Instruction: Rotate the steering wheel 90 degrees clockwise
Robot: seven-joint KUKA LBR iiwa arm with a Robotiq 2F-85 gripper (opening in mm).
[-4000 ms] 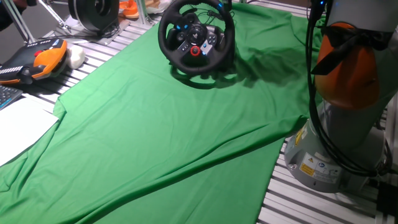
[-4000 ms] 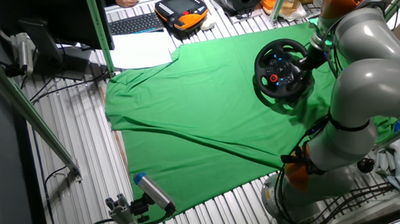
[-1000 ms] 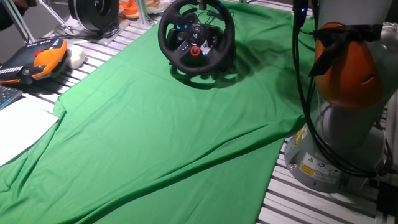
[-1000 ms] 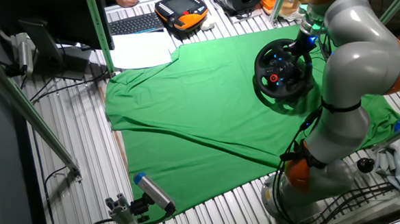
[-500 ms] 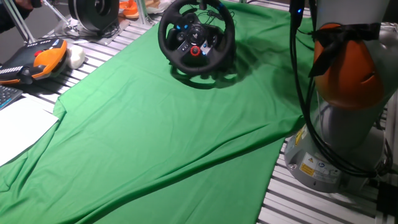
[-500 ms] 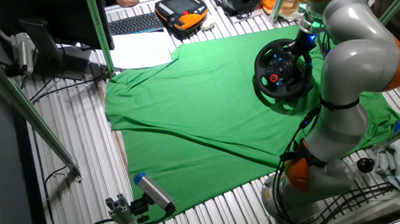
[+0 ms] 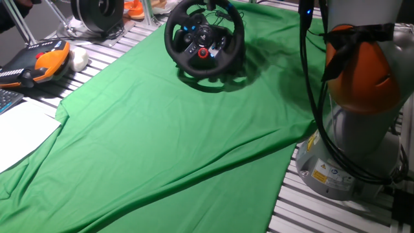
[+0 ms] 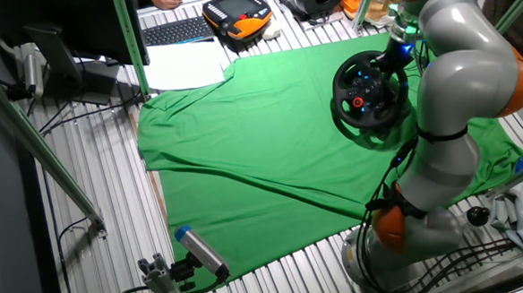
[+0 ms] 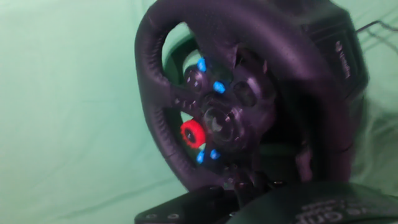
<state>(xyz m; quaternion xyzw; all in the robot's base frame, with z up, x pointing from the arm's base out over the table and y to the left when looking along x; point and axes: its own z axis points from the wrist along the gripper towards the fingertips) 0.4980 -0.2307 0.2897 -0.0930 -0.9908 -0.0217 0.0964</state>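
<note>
The steering wheel point(image 7: 204, 39) stands tilted on its black base at the far end of the green cloth point(image 7: 181, 142). Its hub shows blue lights and a red knob point(image 7: 203, 53). My gripper point(image 7: 218, 5) sits at the top of the rim, mostly cut off by the frame edge. In the other fixed view the gripper point(image 8: 393, 59) is at the upper right of the steering wheel point(image 8: 366, 92), against the rim. The hand view shows the steering wheel point(image 9: 155, 93) close up and side-on, with the red knob point(image 9: 191, 132) left of the hub. The dark hand body point(image 9: 298, 208) blurs the bottom edge, hiding how the jaws stand.
My arm's base point(image 7: 349, 155) stands off the cloth's right edge. An orange and black pendant point(image 7: 39, 61), white paper point(image 7: 19, 133) and a round drum-like device point(image 7: 97, 14) lie to the left. A keyboard point(image 8: 179, 30) is near the pendant.
My arm's upper links have shifted slightly over the last second. The wheel's hub markings look the same as before.
</note>
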